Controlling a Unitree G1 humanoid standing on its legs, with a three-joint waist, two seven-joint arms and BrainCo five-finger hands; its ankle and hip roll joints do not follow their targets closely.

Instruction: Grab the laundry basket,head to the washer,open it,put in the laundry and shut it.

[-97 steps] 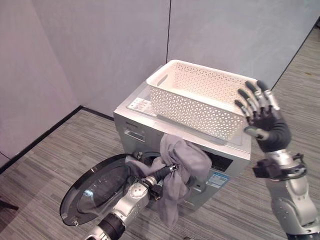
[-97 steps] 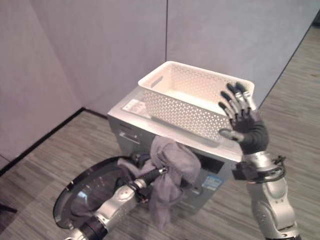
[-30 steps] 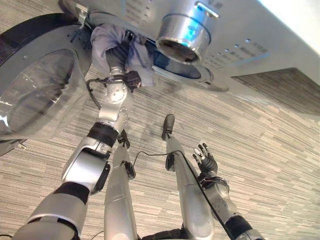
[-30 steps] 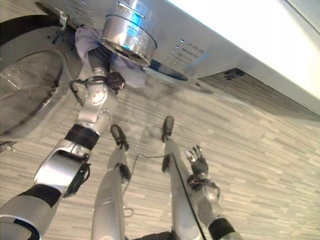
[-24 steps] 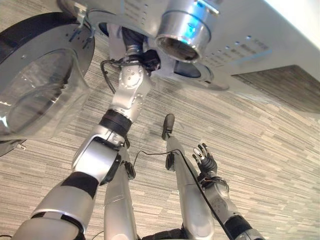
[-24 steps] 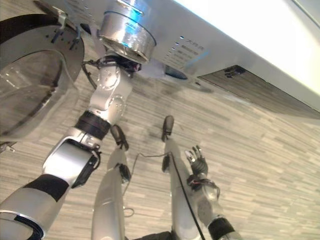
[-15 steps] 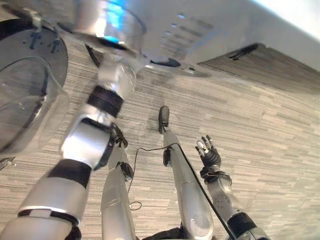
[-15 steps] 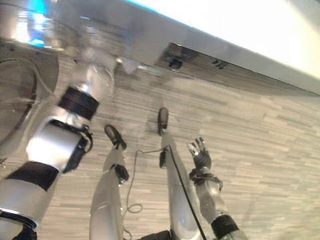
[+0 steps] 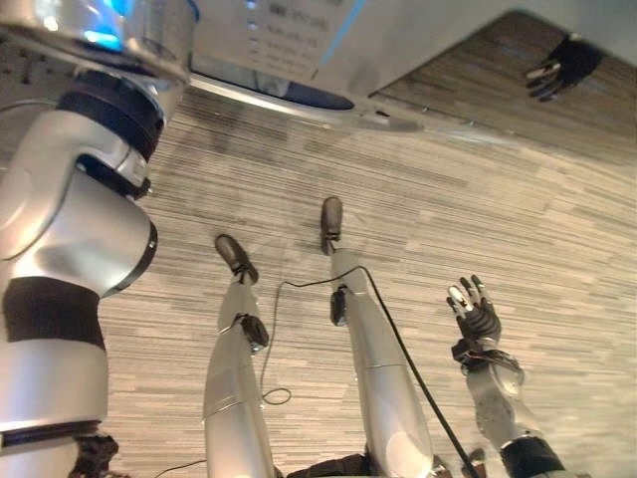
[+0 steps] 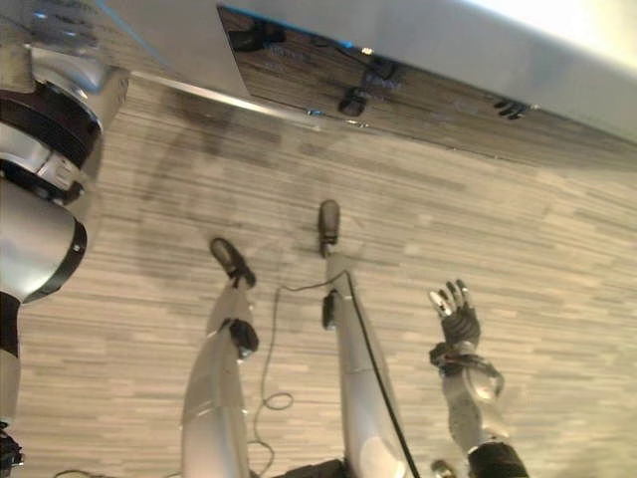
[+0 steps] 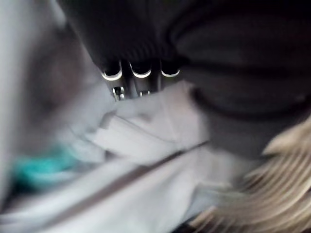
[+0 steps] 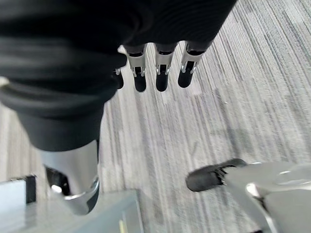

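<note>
- The left hand [image 11: 141,82], earlier gripping grey laundry [image 11: 146,145] at the washer [image 9: 398,40] opening, now reaches deeper among it; grip unclear.
- Right hand [image 9: 476,311], lower right, stays spread, empty.
- Loading looks nearly done.

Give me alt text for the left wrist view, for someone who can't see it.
The robot's left hand reaches into a heap of pale grey cloth; its fingers go into the folds, so the grip cannot be made out. A blurred teal patch sits beside the cloth.
</note>
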